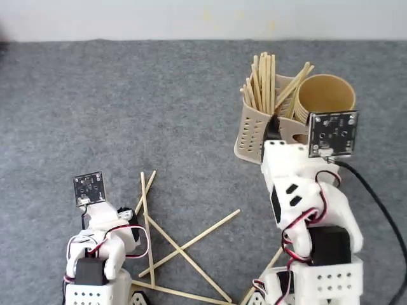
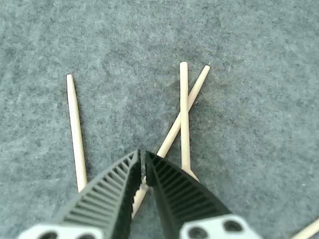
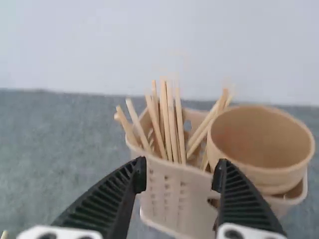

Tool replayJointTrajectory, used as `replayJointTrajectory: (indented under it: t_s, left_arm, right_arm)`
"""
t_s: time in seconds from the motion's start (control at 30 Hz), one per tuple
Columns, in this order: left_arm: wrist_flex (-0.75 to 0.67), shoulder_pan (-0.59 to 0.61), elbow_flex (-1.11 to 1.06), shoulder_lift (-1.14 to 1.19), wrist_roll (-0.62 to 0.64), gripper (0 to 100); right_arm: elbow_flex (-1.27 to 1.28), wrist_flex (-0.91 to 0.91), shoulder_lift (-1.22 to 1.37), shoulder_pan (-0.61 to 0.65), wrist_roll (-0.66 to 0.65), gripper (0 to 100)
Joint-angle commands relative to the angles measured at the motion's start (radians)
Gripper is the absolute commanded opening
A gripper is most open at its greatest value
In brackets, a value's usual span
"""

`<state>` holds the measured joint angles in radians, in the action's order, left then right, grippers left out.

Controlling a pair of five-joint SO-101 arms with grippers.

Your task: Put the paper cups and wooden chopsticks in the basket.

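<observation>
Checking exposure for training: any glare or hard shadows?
High view: even light on the grey felt table, no glare. Left wrist view: thin wooden chopsticks cast only faint soft shadows. Right wrist view: beige slotted plastic basket and tan paper cup evenly lit.

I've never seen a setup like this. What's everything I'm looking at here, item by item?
basket: one, beige, slotted walls, far right part of the table
paper cups: at least two nested, tan, standing in the basket
chopsticks in the basket: a bundle, pale wood, standing on end beside the cups
loose chopsticks: about six, pale wood, lying crossed on the table at the near edge
table cover: one, grey felt
wall: white, behind the table
cable: one, black, beside the right arm
left gripper: black, jaws shut, over the loose chopsticks
right gripper: black, jaws open, just in front of the basket
</observation>
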<state>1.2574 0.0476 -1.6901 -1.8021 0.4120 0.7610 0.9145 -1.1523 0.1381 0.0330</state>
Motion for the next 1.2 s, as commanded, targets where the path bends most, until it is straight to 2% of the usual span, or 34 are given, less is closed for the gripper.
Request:
replayJointTrajectory:
  t_s: [0.0, 0.13, 0.27, 0.5, 0.63, 0.8, 0.93, 1.03, 1.1, 1.17]
  left_arm:
    - [0.003, -0.006, 0.008, -0.012, -0.005, 1]
    - [0.003, -0.006, 0.008, -0.012, -0.005, 1]
    - [0.003, -0.006, 0.008, -0.012, -0.006, 1]
    - [0.005, -0.005, 0.013, -0.014, -0.006, 1]
    - [0.005, -0.002, 0.038, -0.014, -0.008, 2]
    - [0.021, -0.006, 0.166, -0.014, -0.015, 2]
    - [-0.072, -0.006, 0.275, -0.014, -0.011, 2]
    - [-0.164, -0.006, 0.271, -0.014, -0.015, 2]
    - [-0.175, -0.006, 0.275, -0.014, -0.061, 2]
    - [-0.163, 0.005, 0.275, -0.014, -0.167, 2]
  right_arm:
    - [-0.06, 0.12, -0.025, 0.056, 0.002, 15.9]
    - [-0.089, 0.303, -0.025, 0.125, -0.051, 12.1]
    - [-0.095, 0.432, -0.027, 0.143, -0.055, 8.8]
    - [-0.066, 0.533, -0.027, 0.14, -0.052, 0.9]
    - [0.005, 0.509, -0.027, 0.142, -0.012, 0.9]
    - [0.155, 0.343, -0.027, 0.125, 0.006, 0.9]
    - [0.25, 0.228, -0.027, 0.102, 0.011, 0.9]
    - [0.292, 0.183, -0.027, 0.091, 0.012, 0.9]
    - [0.302, 0.163, -0.027, 0.074, 0.012, 0.9]
    - [0.304, 0.153, -0.027, 0.05, 0.015, 0.9]
